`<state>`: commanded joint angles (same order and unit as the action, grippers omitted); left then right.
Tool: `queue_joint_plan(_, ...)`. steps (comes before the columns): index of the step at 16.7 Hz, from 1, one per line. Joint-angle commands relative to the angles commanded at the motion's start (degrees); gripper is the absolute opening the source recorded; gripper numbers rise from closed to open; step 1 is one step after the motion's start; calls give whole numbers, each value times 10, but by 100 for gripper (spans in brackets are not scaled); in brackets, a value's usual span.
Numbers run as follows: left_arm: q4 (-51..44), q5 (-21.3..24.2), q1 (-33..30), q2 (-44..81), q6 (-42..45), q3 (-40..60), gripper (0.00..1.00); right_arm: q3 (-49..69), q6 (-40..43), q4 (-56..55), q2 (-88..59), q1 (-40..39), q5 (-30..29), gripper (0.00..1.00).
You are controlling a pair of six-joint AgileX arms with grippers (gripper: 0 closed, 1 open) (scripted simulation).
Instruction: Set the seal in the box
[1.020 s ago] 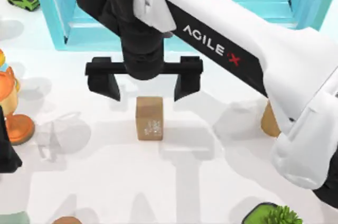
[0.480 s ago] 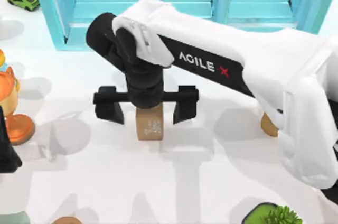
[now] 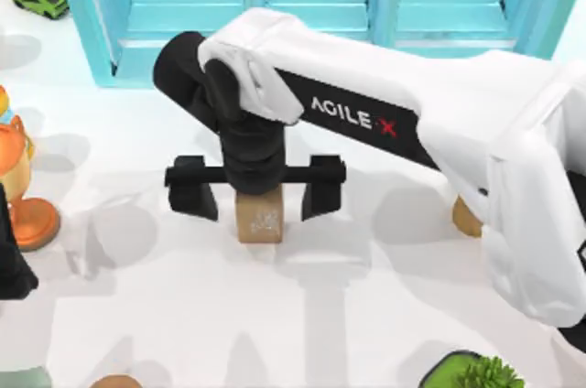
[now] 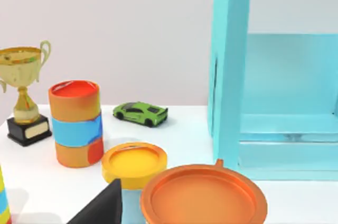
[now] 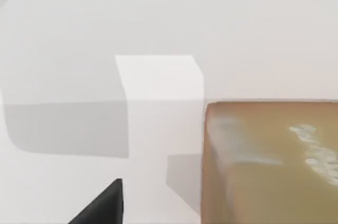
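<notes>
Your biggest landmark is the turquoise shelf unit [image 3: 311, 4], which runs along the far edge of the white table [image 3: 165, 315] in the top view. The right arm [image 3: 439, 132] comes next in size, reaching in from the table's right side toward the middle, white shelled with a black wrist. At its end you see the right gripper [image 3: 255, 198] pointing down over the seal [image 3: 259, 220], its two black fingers spread wide apart, one on each side of the block and clear of both its side faces. The seal stands upright on the table near the middle, in front of the shelf unit, a tan-brown block with a whitish mottled patch on the face turned toward you; the right wrist view shows that block [image 5: 269, 160] close up with one dark fingertip [image 5: 103, 205] beside it. The left gripper [image 3: 11, 255] sits parked at the table's left edge, and you cannot tell how its fingers stand. Near it stands an orange trophy-like figure [image 3: 23, 187]. Smaller still, the left wrist view gives you a striped orange and blue canister [image 4: 75, 123], a gold trophy [image 4: 24, 100] and a green toy car [image 4: 141, 113].
</notes>
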<state>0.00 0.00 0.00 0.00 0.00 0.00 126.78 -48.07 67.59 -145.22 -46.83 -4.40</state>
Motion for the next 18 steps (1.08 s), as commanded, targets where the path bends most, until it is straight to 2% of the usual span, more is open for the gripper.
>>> queue_joint_plan(12, 0, 0, 0, 0, 0, 0, 100, 0, 0, 0, 0, 0, 0, 2)
queue_joint_plan(18, 0, 0, 0, 0, 0, 0, 100, 0, 0, 0, 0, 0, 0, 0)
